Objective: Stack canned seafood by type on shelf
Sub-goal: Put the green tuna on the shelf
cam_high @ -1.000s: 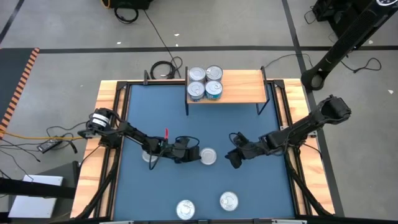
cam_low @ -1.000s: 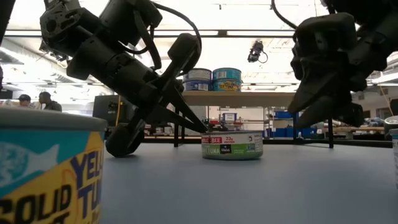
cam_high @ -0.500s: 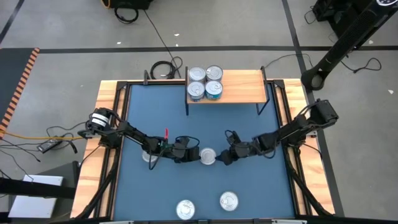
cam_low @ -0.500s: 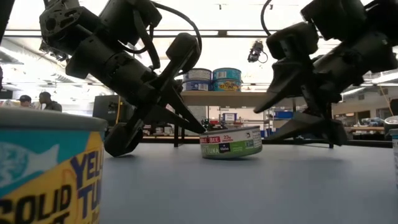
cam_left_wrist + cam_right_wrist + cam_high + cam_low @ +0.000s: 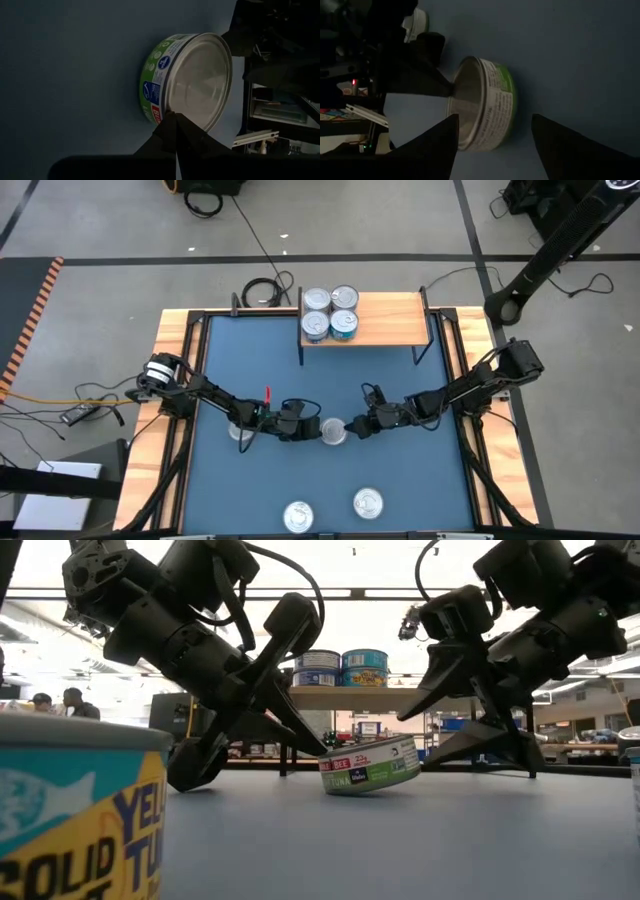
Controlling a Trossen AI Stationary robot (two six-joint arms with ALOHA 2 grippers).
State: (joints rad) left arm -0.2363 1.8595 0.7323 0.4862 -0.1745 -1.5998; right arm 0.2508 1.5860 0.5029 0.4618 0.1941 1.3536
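Now the green-label can sits mid-table, well before the shelf, tilted: the closed left gripper props its one edge. The right gripper, jaws wide and empty, should straddle its rim squarely before closing.

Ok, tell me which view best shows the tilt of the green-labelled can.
The low view: the green-labelled can sits side-on, one edge lifted off the table. The high view shows only its lid between both hands; the wrist views show its lid and label at an angle.
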